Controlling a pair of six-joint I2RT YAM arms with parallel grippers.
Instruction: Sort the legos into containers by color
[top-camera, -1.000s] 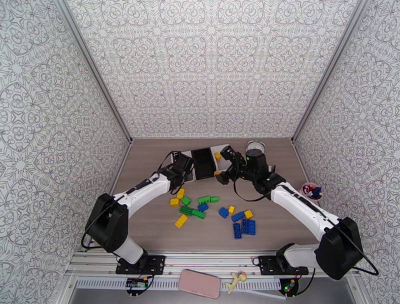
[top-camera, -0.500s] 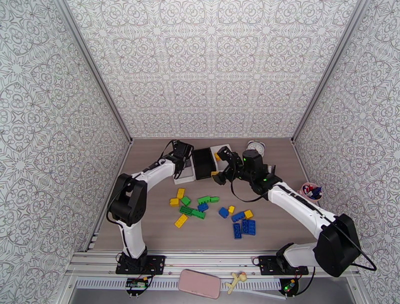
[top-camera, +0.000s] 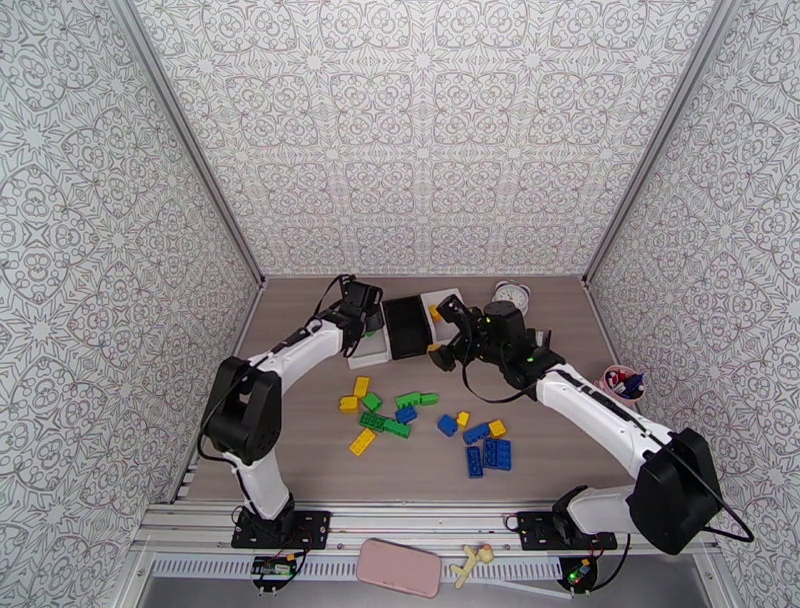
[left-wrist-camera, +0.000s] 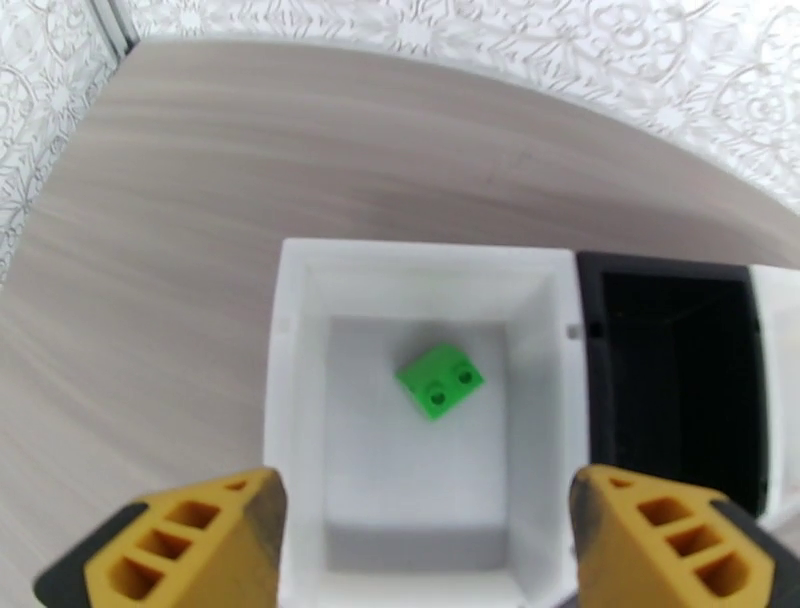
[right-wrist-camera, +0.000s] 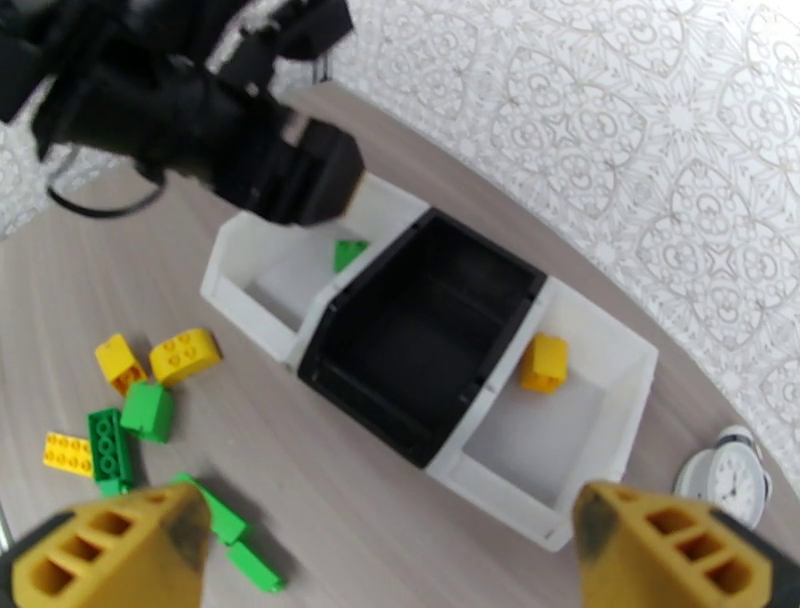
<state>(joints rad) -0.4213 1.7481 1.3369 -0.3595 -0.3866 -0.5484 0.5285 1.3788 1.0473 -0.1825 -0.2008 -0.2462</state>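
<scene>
Left white rectangular plastic bin (left-wrist-camera: 285, 400): one small green studded plastic brick (left-wrist-camera: 440, 380) lying inside, sorted by colour. Left fingers (left-wrist-camera: 190, 545) spread wide above it, empty.
Right white plastic bin (right-wrist-camera: 560, 530): one yellow brick (right-wrist-camera: 544, 362).
Right fingers (right-wrist-camera: 110, 550): spread, empty.
Black plastic bin (right-wrist-camera: 380, 395): presumably for blue.
Unsorted bricks (top-camera: 385, 424): loose on wooden counter (top-camera: 320, 460).

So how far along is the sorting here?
Barely started. Done: one green lego in the left white bin, one yellow lego in the right white bin; the black bin looks empty. In hand: nothing, left hand and right hand both open. Left: loose green, yellow and blue legos on the table.
</scene>
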